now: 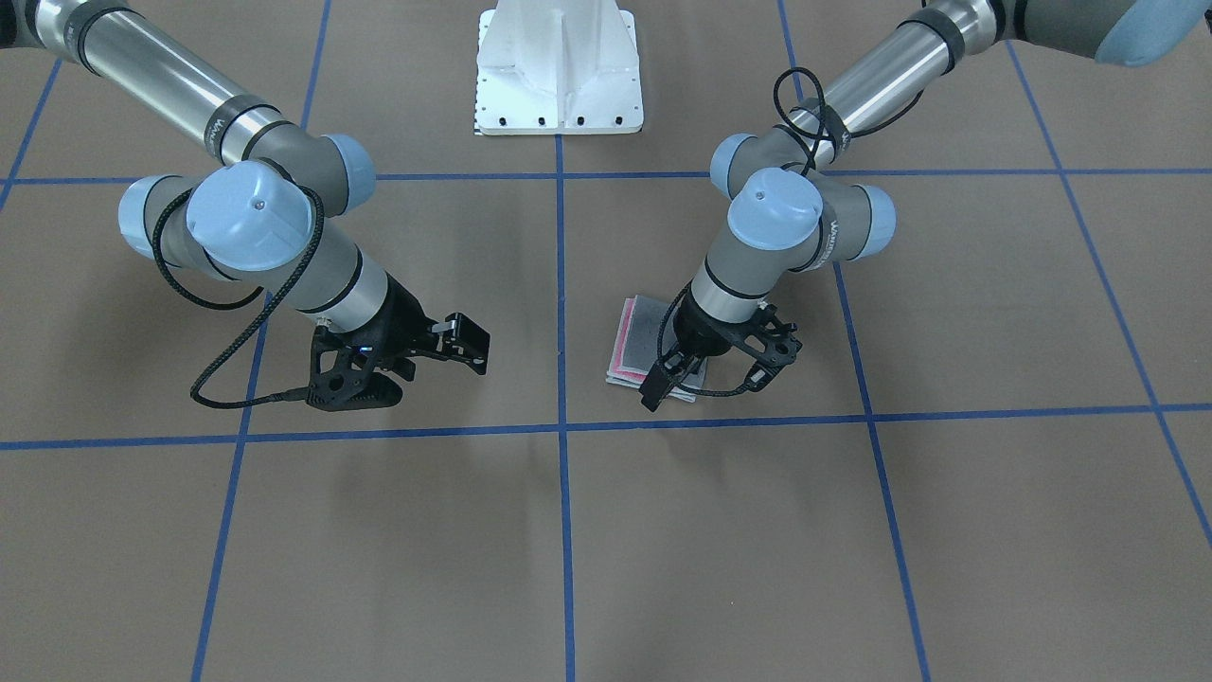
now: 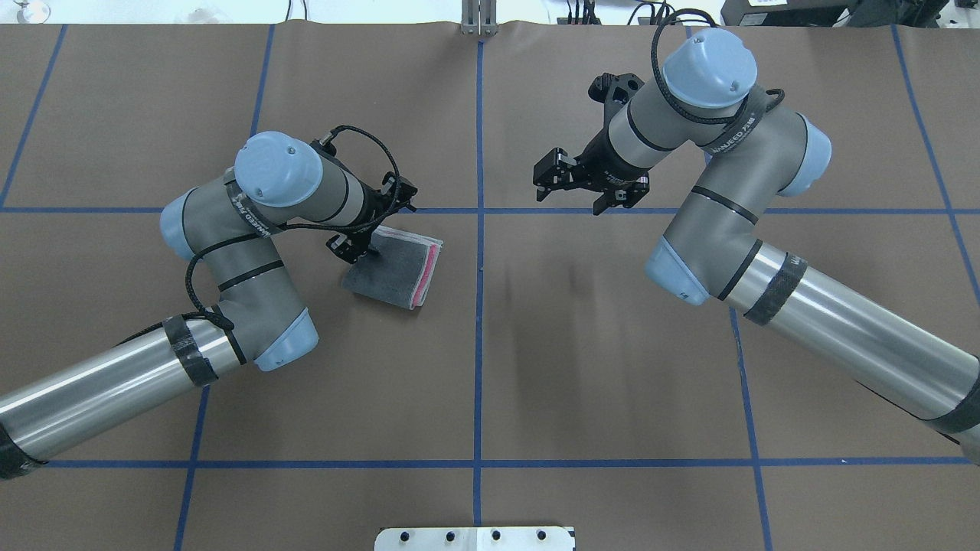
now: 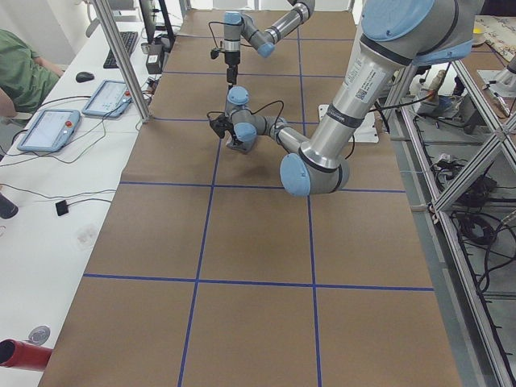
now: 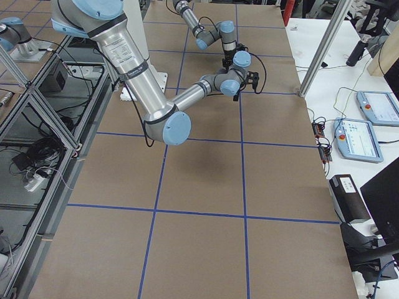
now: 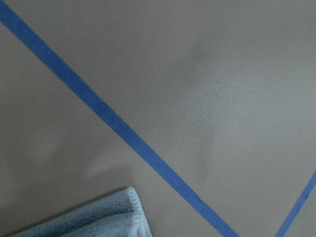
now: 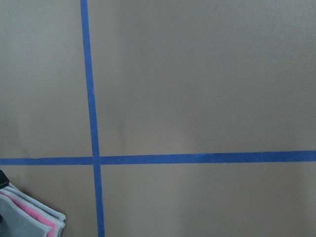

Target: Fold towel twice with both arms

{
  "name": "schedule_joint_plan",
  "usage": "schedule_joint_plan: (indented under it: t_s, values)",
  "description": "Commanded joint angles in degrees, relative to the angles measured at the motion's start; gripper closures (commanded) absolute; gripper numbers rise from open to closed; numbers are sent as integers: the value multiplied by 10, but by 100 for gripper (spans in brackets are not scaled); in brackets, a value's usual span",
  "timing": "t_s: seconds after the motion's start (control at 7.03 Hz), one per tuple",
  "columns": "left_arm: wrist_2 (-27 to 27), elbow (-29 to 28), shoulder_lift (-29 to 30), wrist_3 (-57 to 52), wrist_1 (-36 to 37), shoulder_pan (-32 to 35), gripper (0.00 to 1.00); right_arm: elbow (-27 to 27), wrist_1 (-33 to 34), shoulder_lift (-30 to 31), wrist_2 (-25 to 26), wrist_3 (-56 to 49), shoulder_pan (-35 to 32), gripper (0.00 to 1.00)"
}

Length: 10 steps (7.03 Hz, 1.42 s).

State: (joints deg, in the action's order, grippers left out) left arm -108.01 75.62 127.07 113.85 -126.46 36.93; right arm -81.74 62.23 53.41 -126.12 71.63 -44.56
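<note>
The towel (image 2: 398, 269) lies folded into a small stack on the brown table, dark grey face up, with pink and pale edges along one side. It also shows in the front view (image 1: 642, 336). My left gripper (image 2: 360, 249) is low over the towel's left edge, its fingers apart (image 1: 670, 377). One towel corner (image 5: 98, 219) lies flat in the left wrist view. My right gripper (image 2: 557, 174) hovers open and empty across the centre tape line, well apart from the towel (image 1: 466, 343). The layered corner (image 6: 27, 213) shows at the right wrist view's bottom left.
Blue tape lines (image 2: 480, 229) divide the brown table into squares. The white pedestal base (image 1: 559, 76) stands at the robot's side. A side desk with tablets (image 3: 48, 129) and a seated person (image 3: 20, 68) lies beyond the far table edge.
</note>
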Motion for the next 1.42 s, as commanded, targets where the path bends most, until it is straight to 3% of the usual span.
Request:
schedule_joint_plan:
  t_s: [0.0, 0.57, 0.85, 1.0, 1.28]
  values:
    - [0, 2, -6, -2, -3, 2, 0, 0, 0, 0, 0, -1, 0, 0]
    - [-91, 48, -1, 7, 15, 46, 0, 0, 0, 1, 0, -3, -2, 0]
    - [-112, 59, -4, -4, 19, 98, 0, 1, 9, 10, -3, -45, -36, 0]
    - [-113, 64, -7, -70, 53, 132, 0, 1, 55, 18, -5, -105, -66, 0]
    - [-105, 96, -7, -299, 213, 176, 0, 0, 206, 20, -1, -293, -126, 0]
